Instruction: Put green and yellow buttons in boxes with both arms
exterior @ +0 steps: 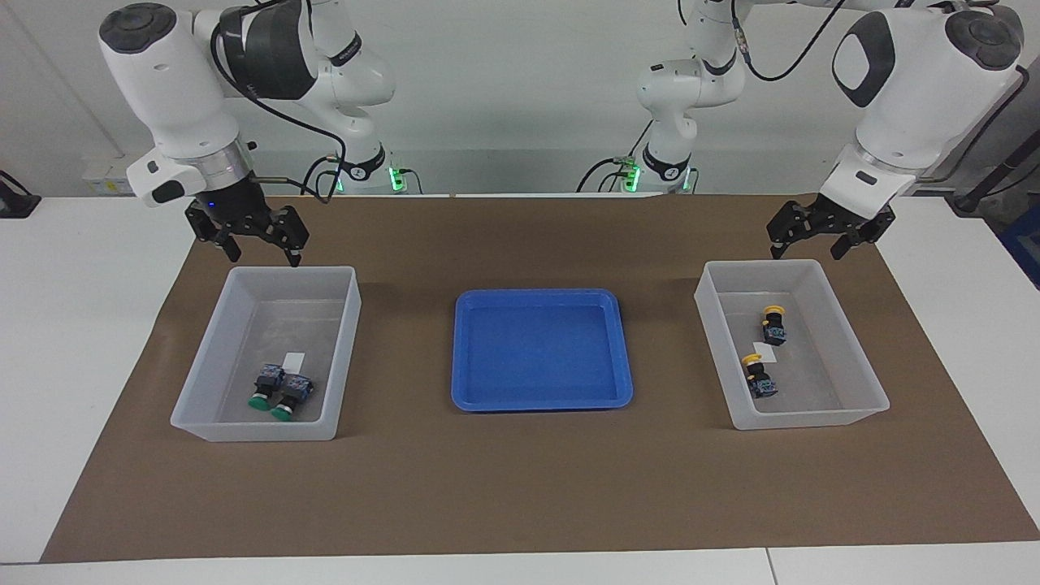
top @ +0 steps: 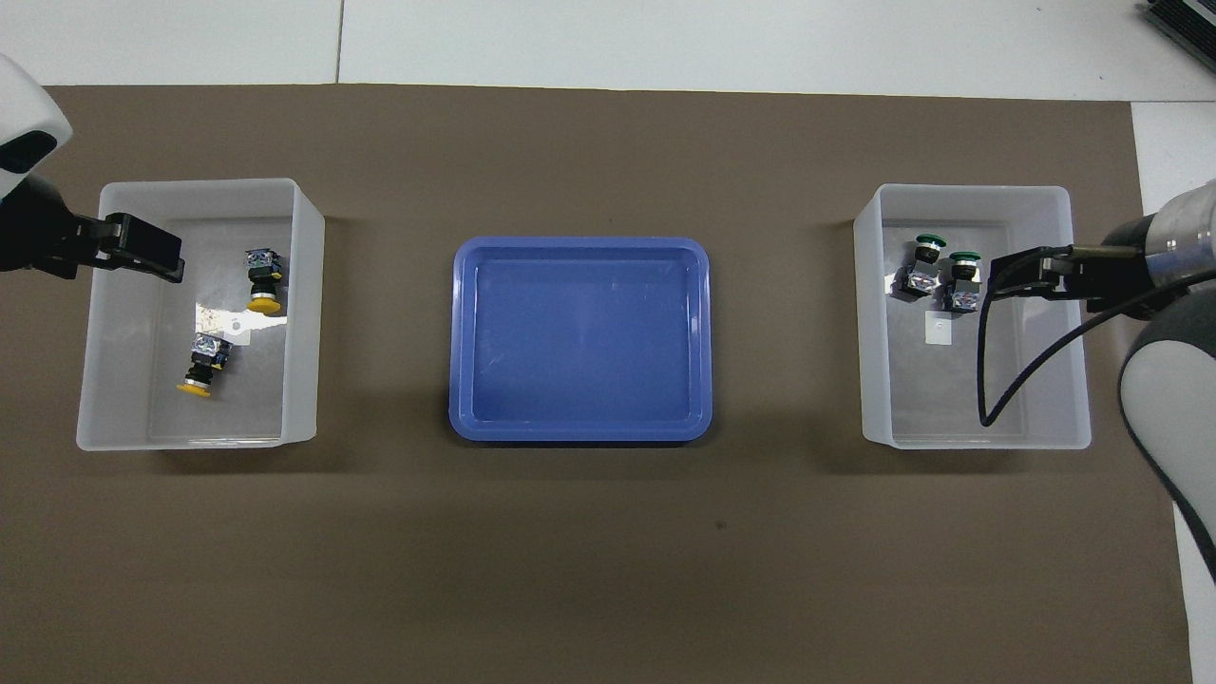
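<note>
Two green buttons (exterior: pixel 275 393) (top: pixel 943 270) lie side by side in the clear box (exterior: pixel 349 325) (top: pixel 1072 313) at the right arm's end of the table. Two yellow buttons (exterior: pixel 764 349) (top: pixel 262 281) lie a little apart in the clear box (exterior: pixel 709 341) (top: pixel 306 313) at the left arm's end. My right gripper (exterior: pixel 262 256) (top: pixel 1021 275) hangs open and holds nothing, above the rim of the green buttons' box on the robots' side. My left gripper (exterior: pixel 808 250) (top: pixel 142 256) is also open and holds nothing, raised over the matching rim of the yellow buttons' box.
A blue tray (exterior: pixel 540 349) (top: pixel 579 337) with nothing in it sits between the two boxes on the brown mat (exterior: pixel 520 487). A small white label lies on the floor of each box. White tabletop borders the mat at both ends.
</note>
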